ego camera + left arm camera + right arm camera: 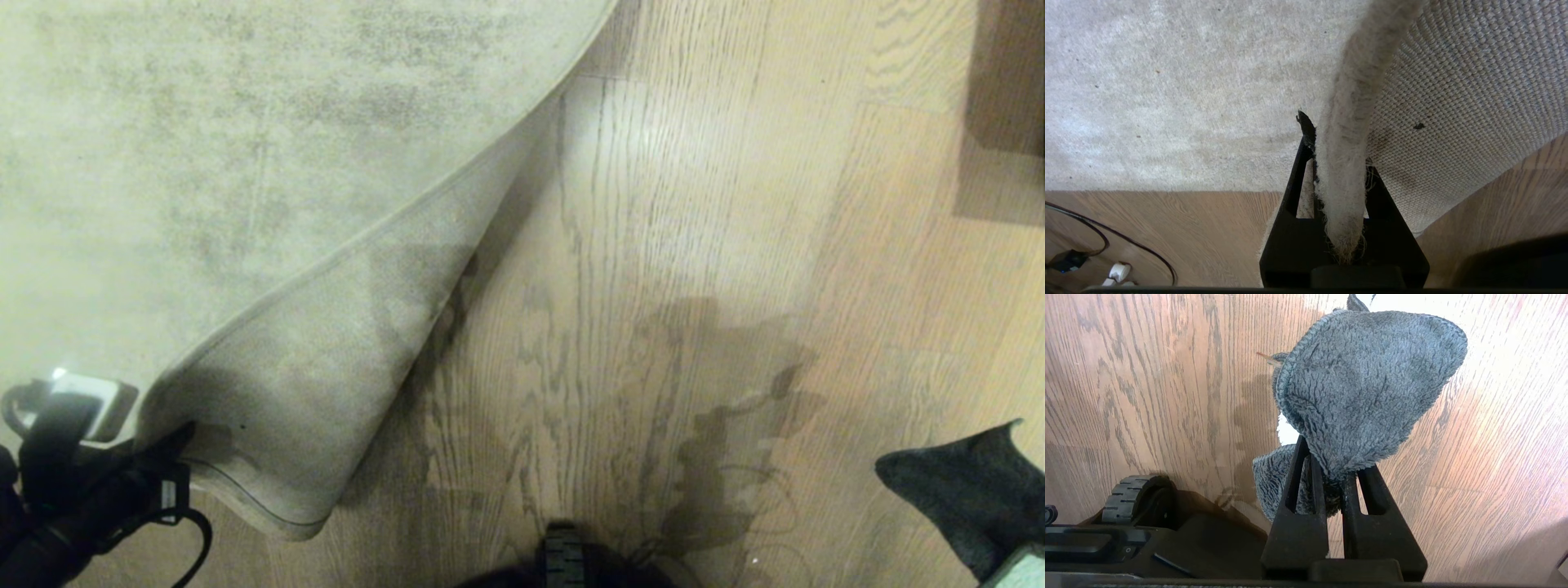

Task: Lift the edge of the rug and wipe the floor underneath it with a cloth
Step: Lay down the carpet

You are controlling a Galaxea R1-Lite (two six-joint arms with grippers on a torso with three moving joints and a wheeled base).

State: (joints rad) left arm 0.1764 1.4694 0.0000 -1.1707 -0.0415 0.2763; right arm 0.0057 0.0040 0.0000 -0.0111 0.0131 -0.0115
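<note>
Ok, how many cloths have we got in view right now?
1. The cloth is pinched in the right gripper, hanging above the floor at the robot's right. Others could lie under the rug edge the left gripper holds up.

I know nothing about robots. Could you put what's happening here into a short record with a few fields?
Left gripper: shut on the rug edge, holding it lifted so the woven backing shows
Right gripper: shut on the cloth, held above the floor
Floor: wooden planks, bare where the rug is peeled back
Cloth on the floor: not yet
Wiping: not yet begun
</note>
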